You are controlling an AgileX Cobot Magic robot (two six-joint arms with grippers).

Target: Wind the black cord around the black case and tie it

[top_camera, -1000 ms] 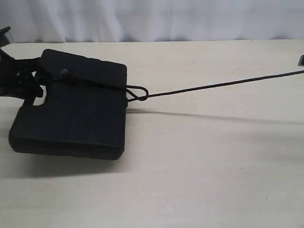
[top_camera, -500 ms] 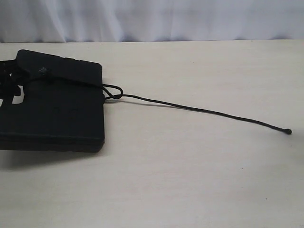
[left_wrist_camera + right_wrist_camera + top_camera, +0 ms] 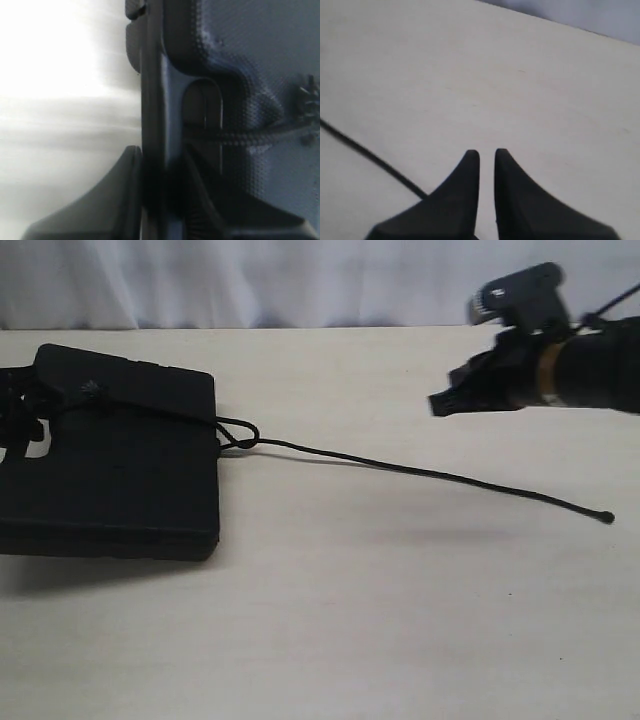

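The black case is held tilted at the table's left. My left gripper is shut on its edge beside the handle slot. In the left wrist view that gripper has one jaw on each side of the case rim, and the black cord runs across the lid. The cord crosses the lid, forms a small loop at the case's right edge, then trails slack over the table to its tip. My right gripper hovers above the cord's far end, slightly open and empty; the cord passes beside it.
The pale wooden table stretches bare in front and to the right of the case. A white curtain hangs behind the table's far edge.
The case has shifted left but is still tilted. The cord, taut a second ago, now lies slack on the table. The right arm has come into view at upper right without the cord.
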